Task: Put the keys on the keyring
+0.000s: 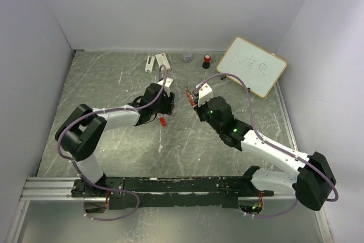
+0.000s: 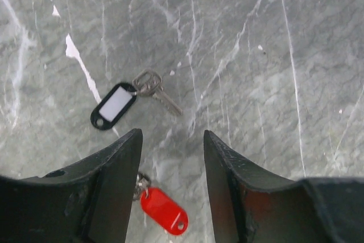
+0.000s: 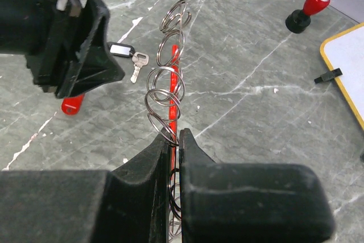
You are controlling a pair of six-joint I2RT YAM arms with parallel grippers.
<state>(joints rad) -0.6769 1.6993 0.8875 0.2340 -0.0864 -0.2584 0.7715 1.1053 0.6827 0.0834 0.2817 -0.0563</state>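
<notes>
My left gripper [image 2: 172,140] hangs spread over the keys [image 2: 154,88] lying flat on the table [image 2: 284,55] while my right gripper [image 3: 173,136] pinches the keyring [image 3: 165,83] nearby; such thin, flat keys could skid away from a closing grip.

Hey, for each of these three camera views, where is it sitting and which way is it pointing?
Top external: above and behind the bases, looking down on the marble table; both arms show whole.
Left wrist: on the left arm, facing down at the black-tagged key; the open left gripper frames it.
Right wrist: on the right arm, looking forward low over the table; the right gripper is shut on the keyring.
Shared: both wrist views show the black-tagged key and the red-tagged key.
</notes>
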